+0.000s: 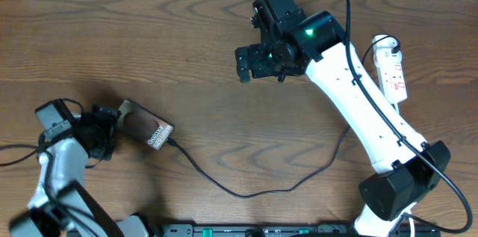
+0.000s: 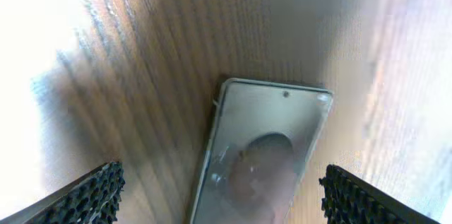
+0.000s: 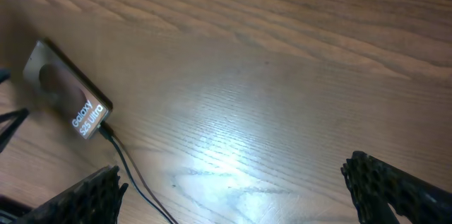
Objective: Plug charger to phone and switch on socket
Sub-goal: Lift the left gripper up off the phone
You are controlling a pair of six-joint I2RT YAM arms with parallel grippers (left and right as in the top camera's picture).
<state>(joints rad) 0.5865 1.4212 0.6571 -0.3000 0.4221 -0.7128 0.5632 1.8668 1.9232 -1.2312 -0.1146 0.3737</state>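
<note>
Phone point(image 1: 146, 128) lies flat left of the middle of the table point(image 1: 149, 28), and the charger point(image 1: 246, 191) tip meets its end. Left hand point(image 1: 110, 130) is released, its 2 fingers either side of the phone, apart from it. Right hand point(image 1: 245, 65) is released, near the far edge. Socket point(image 1: 392, 72) lies by the right edge.
</note>
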